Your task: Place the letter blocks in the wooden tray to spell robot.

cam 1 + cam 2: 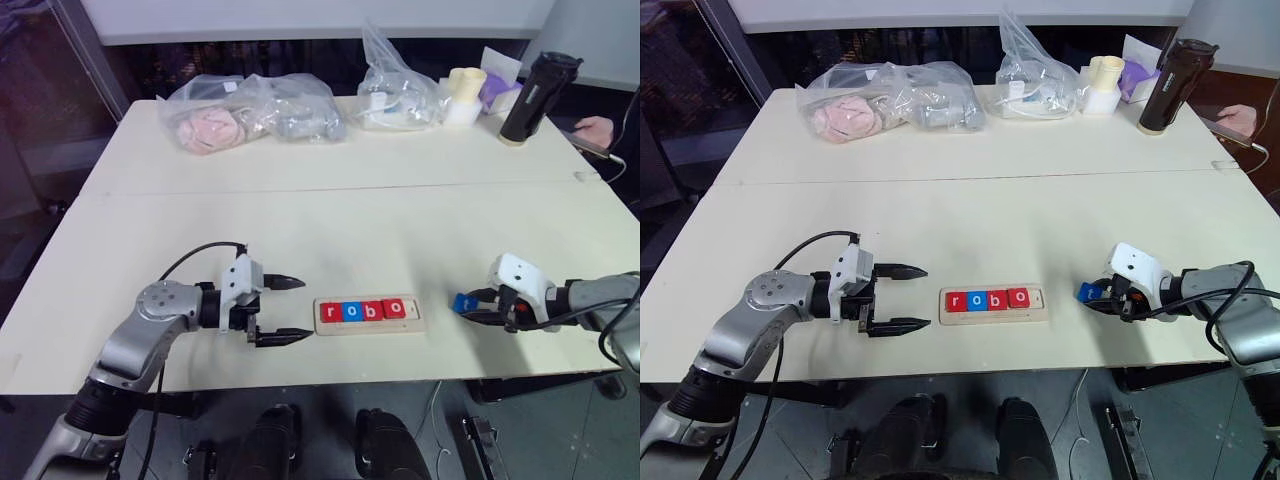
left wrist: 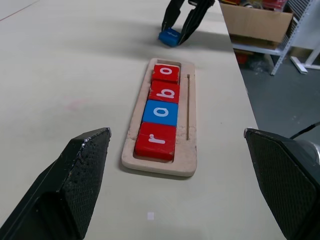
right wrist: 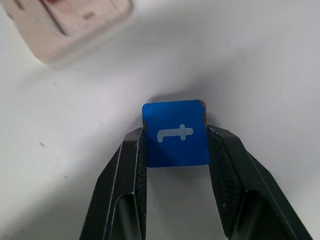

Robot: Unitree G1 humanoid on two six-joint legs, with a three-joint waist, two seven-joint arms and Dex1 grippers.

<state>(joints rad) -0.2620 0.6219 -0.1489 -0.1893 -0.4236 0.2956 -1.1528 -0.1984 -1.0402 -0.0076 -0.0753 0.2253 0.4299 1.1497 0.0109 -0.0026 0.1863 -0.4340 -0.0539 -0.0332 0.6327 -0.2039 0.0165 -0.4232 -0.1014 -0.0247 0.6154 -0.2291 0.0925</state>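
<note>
Your right gripper [image 3: 175, 150] is clamped on the blue t block [image 3: 175, 133], one finger on each side edge, the block at or just above the table [image 1: 330, 215]; I can't tell if it has lifted. The tray [image 1: 369, 314] lies at about 9 o'clock from that gripper in the head view, a clear gap of bare table between. Its long axis runs 9 to 3, left to right across you. It holds r, o, b, o [image 2: 164, 112] packed from the left end, so the empty slot [image 1: 1037, 297] is at the 3 o'clock end, the end facing your right gripper. My read: carry the t toward 9 o'clock and set it just beside the last o. Your left gripper [image 1: 279, 310] sits spread wide and empty just off the tray's 9 o'clock end, not touching it. The right arm is the one to use. At 12 o'clock, far side: plastic bags [image 1: 255, 110], a dark bottle [image 1: 537, 96].
</note>
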